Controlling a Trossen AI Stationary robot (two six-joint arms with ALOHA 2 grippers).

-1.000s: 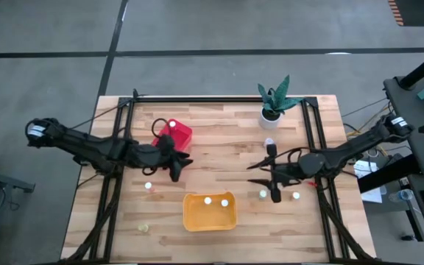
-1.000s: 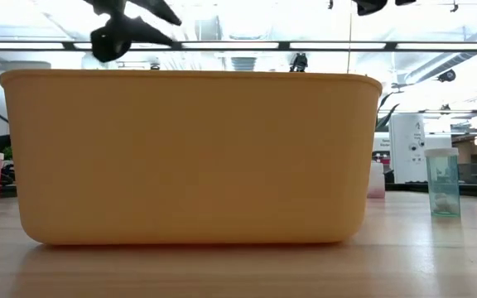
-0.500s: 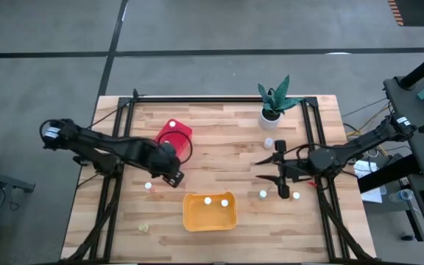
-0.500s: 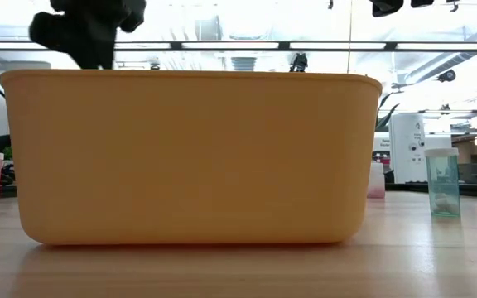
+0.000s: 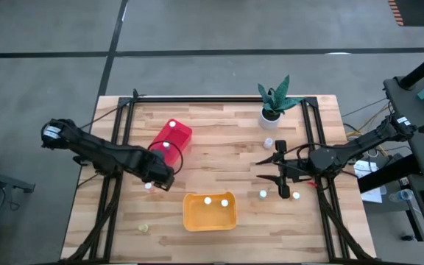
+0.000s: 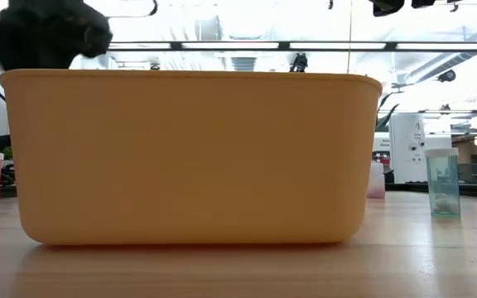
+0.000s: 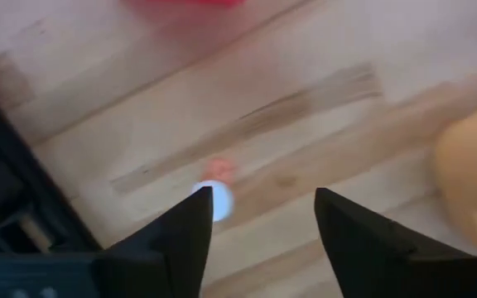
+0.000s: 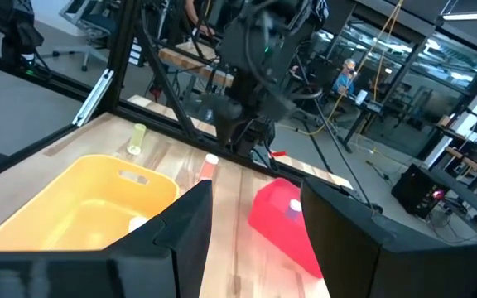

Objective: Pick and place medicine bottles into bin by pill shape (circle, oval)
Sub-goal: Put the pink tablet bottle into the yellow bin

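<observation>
Your left end effector [image 7: 259,219] hangs with its fingers spread and nothing between them, just above a white-capped medicine bottle [image 7: 214,201] that stands on the surface [image 5: 219,151] right at one fingertip. In the high view that same bottle [image 5: 148,186] shows beside the left end effector [image 5: 162,179]; the red bin [image 5: 171,138] lies just beyond it, standing upright with two white-capped bottles inside, and the yellow-orange bin [image 5: 209,211] sits off to its other side with two bottles inside.

Your right end effector [image 5: 280,177] waits apart, fingers also parted and empty, with loose bottles close on either side of its tip [image 5: 263,194] [image 5: 296,196] and another [image 5: 269,143] behind it near the potted plant [image 5: 274,99].

You appear to be at the approach for the next pick. Next you would need to centre the bottle between the left fingers, lower, and close on it without knocking it over. Which pill shape it holds cannot be read here, so neither can its bin.
</observation>
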